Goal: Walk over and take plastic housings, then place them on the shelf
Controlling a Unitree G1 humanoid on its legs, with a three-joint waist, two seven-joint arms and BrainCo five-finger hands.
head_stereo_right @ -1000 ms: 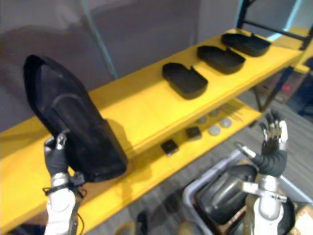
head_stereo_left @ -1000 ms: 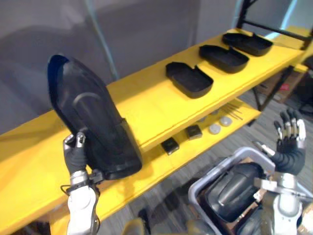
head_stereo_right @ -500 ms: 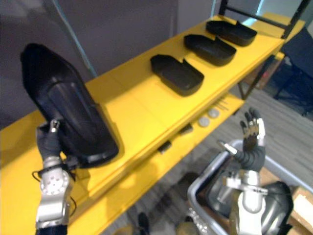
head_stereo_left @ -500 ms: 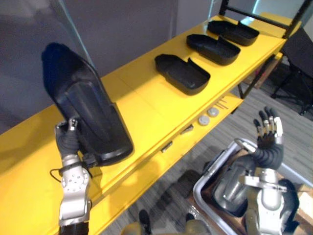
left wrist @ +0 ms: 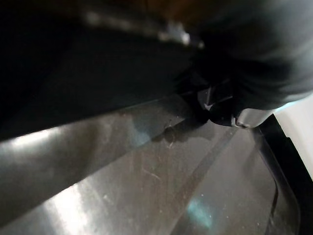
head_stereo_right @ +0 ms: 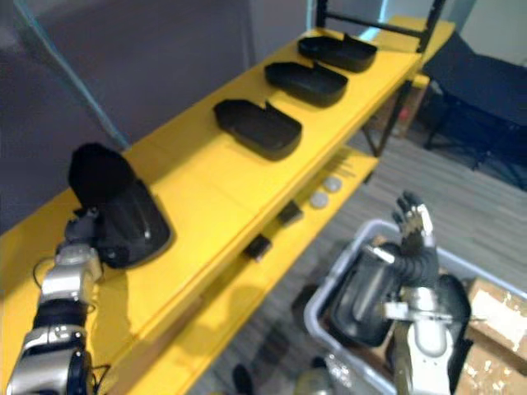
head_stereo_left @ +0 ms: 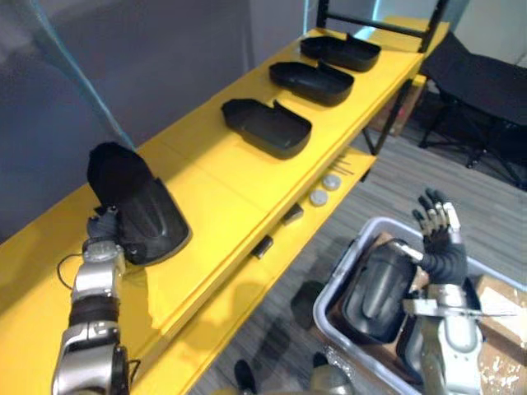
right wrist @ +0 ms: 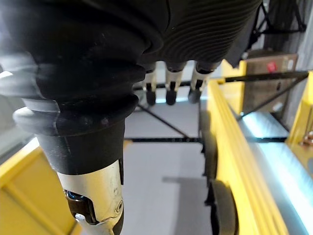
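Observation:
A black plastic housing [head_stereo_left: 136, 210] rests tilted on the top board of the yellow shelf [head_stereo_left: 222, 181], near its left end. My left hand [head_stereo_left: 103, 234] is curled round the housing's near edge, and the left wrist view has the glossy housing [left wrist: 146, 186] right against the hand. Three more black housings [head_stereo_left: 268, 127] lie in a row further along the shelf, open side up. My right hand [head_stereo_left: 440, 239] is raised with straight fingers [right wrist: 168, 83], holding nothing, above a grey bin [head_stereo_left: 350, 255] with more dark housings [head_stereo_left: 375, 288] inside.
The lower shelf board carries two small black blocks [head_stereo_left: 262, 247] and round discs [head_stereo_left: 325, 189]. A cardboard box [head_stereo_left: 502, 296] lies in the right part of the bin. A black chair [head_stereo_left: 486, 82] is at the far right. A grey wall runs behind the shelf.
The camera has shifted. My left hand has lowered the housing from upright in the air onto the shelf top. The right hand stays raised and open.

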